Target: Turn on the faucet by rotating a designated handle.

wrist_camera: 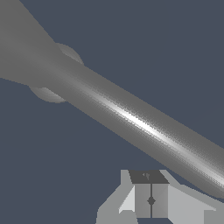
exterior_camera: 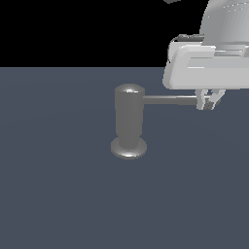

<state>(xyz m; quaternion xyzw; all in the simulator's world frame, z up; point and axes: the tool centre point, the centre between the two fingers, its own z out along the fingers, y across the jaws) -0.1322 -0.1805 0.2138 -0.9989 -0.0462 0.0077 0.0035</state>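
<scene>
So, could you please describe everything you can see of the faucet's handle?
The handle is a thin, straight grey rod with a metallic sheen, sticking out horizontally from the upper part of the upright faucet toward the exterior view's right. Its outer end sits at the gripper, whose fingers look closed together in the wrist view; whether they actually touch the rod cannot be told. The wrist view shows a bright highlight running along the rod's length.

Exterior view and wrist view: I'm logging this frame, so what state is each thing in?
Faucet: upright on its disc base.
Handle: level, sticking out toward the exterior view's right.
Claw: fingers closed together, at the handle's tip, beside the rod rather than around it.
</scene>
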